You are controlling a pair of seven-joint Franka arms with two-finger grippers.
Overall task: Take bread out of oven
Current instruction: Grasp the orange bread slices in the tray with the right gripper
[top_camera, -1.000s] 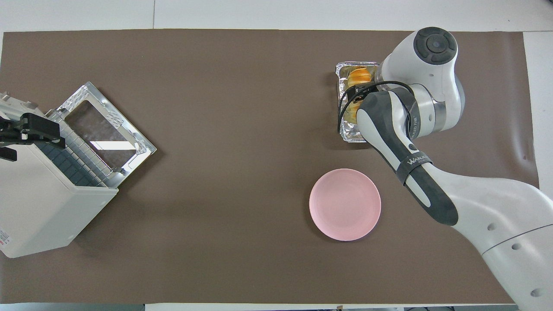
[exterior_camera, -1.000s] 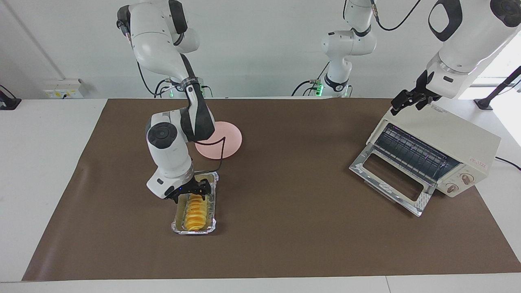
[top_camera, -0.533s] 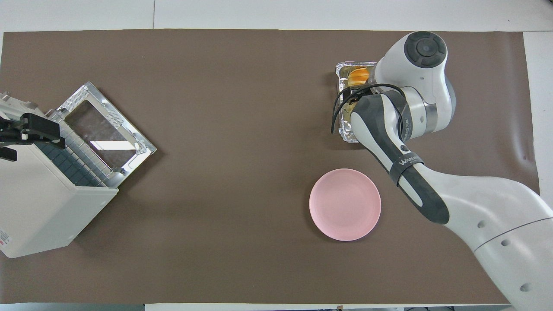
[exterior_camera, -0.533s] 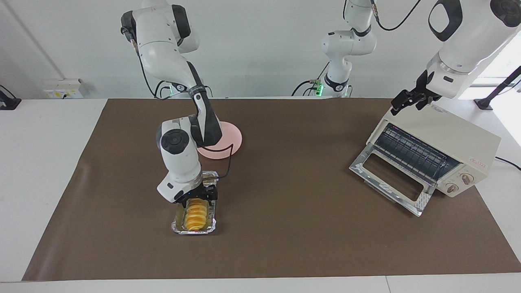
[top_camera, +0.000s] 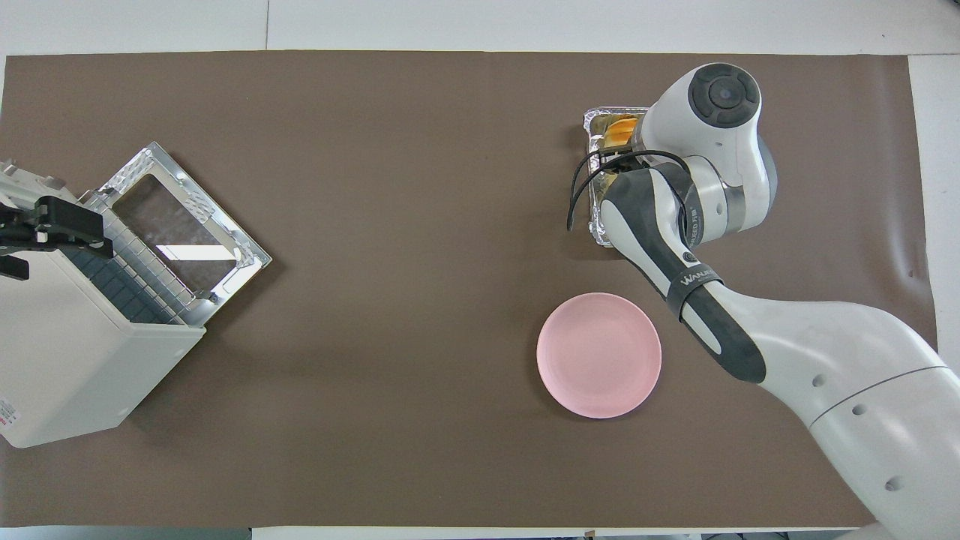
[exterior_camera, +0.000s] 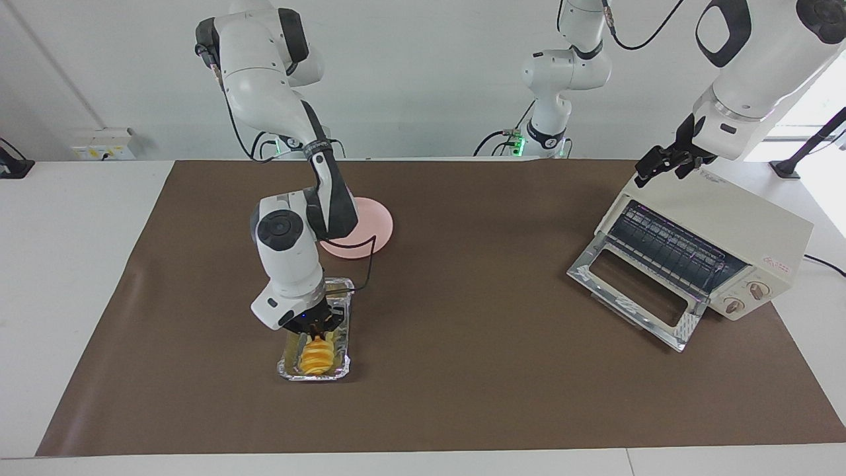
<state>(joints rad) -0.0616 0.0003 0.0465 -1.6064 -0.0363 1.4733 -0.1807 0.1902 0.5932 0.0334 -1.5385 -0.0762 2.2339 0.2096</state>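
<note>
the right gripper [exterior_camera: 316, 328] is reaching down into the foil tray [exterior_camera: 342, 361], jaws closing around the bread [exterior_camera: 316, 357] to lift it. the left gripper [exterior_camera: 663, 160] is waiting above the oven [exterior_camera: 740, 231], jaw state unclear; the oven's door is hanging open.

Table [exterior_camera: 462, 396] (oven [exterior_camera: 727, 231], plate [exterior_camera: 370, 228], tray [exterior_camera: 340, 367])
</note>
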